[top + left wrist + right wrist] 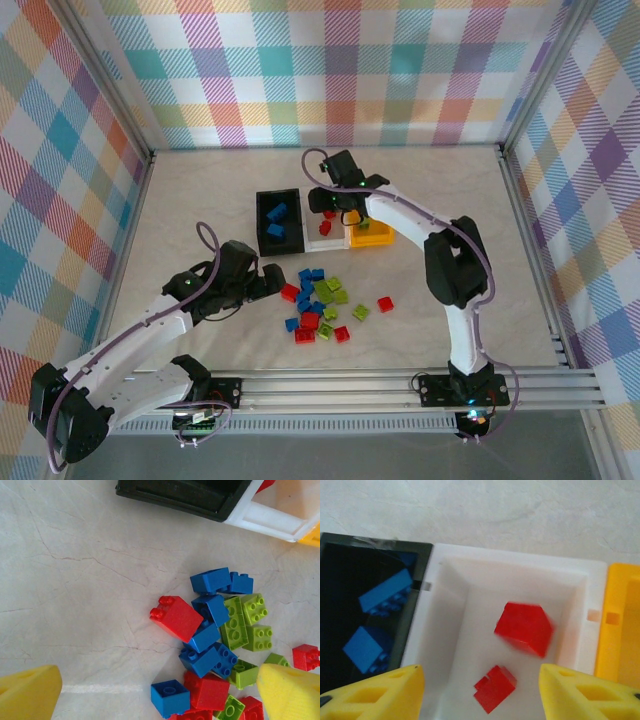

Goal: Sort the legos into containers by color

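My right gripper (481, 682) hangs over the glossy white bin (520, 560), yellow fingers parted, gripping nothing; 2 studded red bricks (525, 628) show inside, 1 blurred. Nearer, my left gripper (159, 680) gapes wide, empty, over loose bricks (220, 630) on the marbled table (75, 580).

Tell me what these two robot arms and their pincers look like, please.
The left arm and right arm are both smooth white tubes linked by chunky black joints. A thin purple cable loops along each one, and small green lights glow near the wrists. The left gripper and right gripper each end in two blocky, bright yellow fingers.
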### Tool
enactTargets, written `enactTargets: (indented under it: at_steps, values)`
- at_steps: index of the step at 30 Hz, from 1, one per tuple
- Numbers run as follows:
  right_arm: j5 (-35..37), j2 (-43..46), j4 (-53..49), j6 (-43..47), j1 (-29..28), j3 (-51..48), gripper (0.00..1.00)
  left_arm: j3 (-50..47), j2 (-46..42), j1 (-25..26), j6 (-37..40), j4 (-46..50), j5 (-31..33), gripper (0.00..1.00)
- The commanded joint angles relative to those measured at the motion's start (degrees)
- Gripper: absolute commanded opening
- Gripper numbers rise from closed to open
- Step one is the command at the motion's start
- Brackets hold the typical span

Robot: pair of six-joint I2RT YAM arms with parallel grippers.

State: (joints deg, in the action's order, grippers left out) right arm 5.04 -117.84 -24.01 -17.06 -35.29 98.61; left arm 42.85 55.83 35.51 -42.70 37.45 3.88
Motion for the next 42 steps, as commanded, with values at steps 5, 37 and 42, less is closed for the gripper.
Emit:
enactTargets:
  at_steps: [5, 37, 42]
  values:
    - [-3.38, 14.90, 3.22, 0.51, -1.37, -10.15, 0.67, -0.13, 1.95, 0.34, 2.16, -0.22, -2.89, 1.00]
    - [-2.95, 48.31, 9.29, -5.58, -4.41, -52.88, 0.68, 9.53, 31.98, 2.99, 4.83, -10.56, 2.68, 0.83]
    - [-2.25, 50.35, 8.58, -5.40, -4.35, -53.64, 0.68, 8.79, 35.43, 2.21, 4.76, -10.32, 4.61, 0.79]
